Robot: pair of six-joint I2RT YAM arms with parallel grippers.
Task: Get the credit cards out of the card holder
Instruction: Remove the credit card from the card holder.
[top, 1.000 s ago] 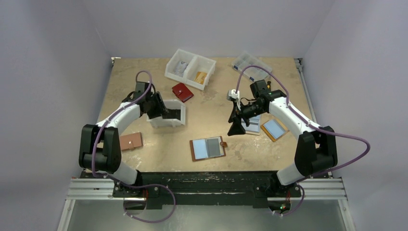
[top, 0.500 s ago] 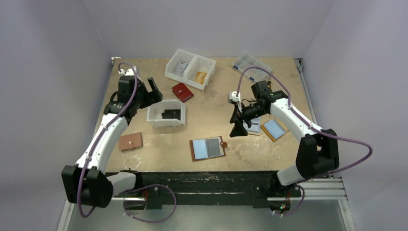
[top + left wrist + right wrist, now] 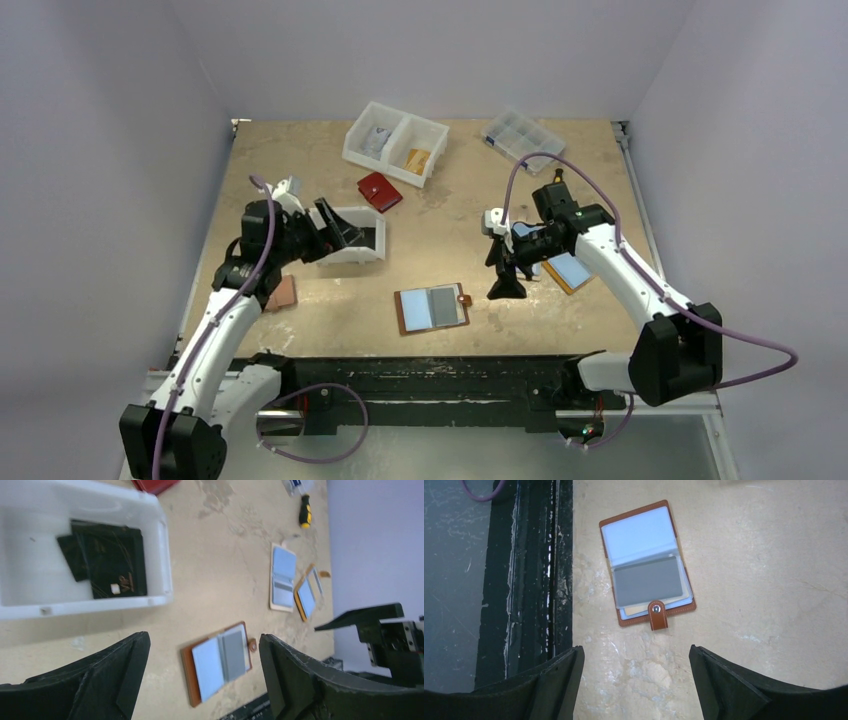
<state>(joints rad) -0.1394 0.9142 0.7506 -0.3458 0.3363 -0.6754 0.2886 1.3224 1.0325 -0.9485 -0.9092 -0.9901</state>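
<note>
The card holder (image 3: 646, 562) lies open and flat by the middle of the table's (image 3: 440, 225) near edge, snap tab toward the right side, with a grey card (image 3: 650, 582) showing in the clear sleeve on the tab half. The right gripper (image 3: 635, 652) hangs just to its right, jaws wide apart and empty. The left gripper (image 3: 204, 637), also spread and holding nothing, hovers by the white bin (image 3: 162, 540) nearer the left edge, where dark credit cards (image 3: 107, 555) lie. The step in hand looks like fetching the next card: one gripper should pin the blue half so the holder cannot slide, while the other pinches only the card's edge and draws it flat along the sleeve, not upward
</note>
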